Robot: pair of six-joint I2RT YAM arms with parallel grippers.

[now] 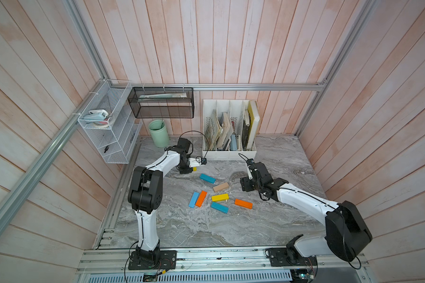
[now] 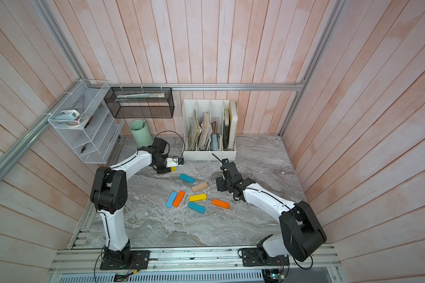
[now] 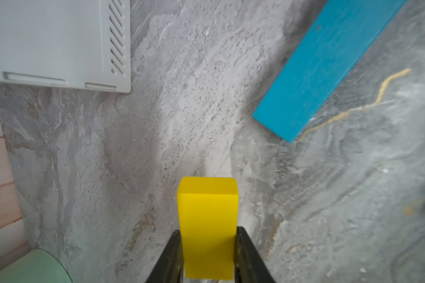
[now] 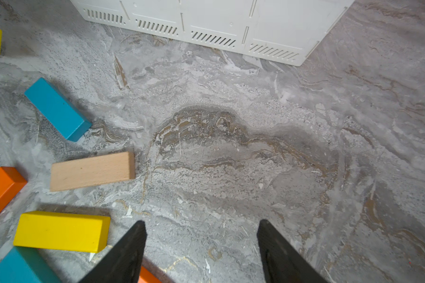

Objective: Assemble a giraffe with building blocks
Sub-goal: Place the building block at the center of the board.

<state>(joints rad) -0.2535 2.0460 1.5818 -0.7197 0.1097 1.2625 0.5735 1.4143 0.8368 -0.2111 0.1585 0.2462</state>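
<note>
Near the white organizer (image 3: 59, 44), left pincer (image 3: 208, 230) grips yellow block (image 3: 207, 203).

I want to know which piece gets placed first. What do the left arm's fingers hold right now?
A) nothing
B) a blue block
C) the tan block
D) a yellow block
D: in the left wrist view the left fingers press on both sides of a yellow block, which sticks out past their tips.

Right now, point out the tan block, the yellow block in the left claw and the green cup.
tan block (image 4: 92, 171): right wrist view, top face.
held yellow block (image 3: 207, 220): left wrist view, exposed face.
green cup (image 1: 159, 137): a top view, outer wall.
</note>
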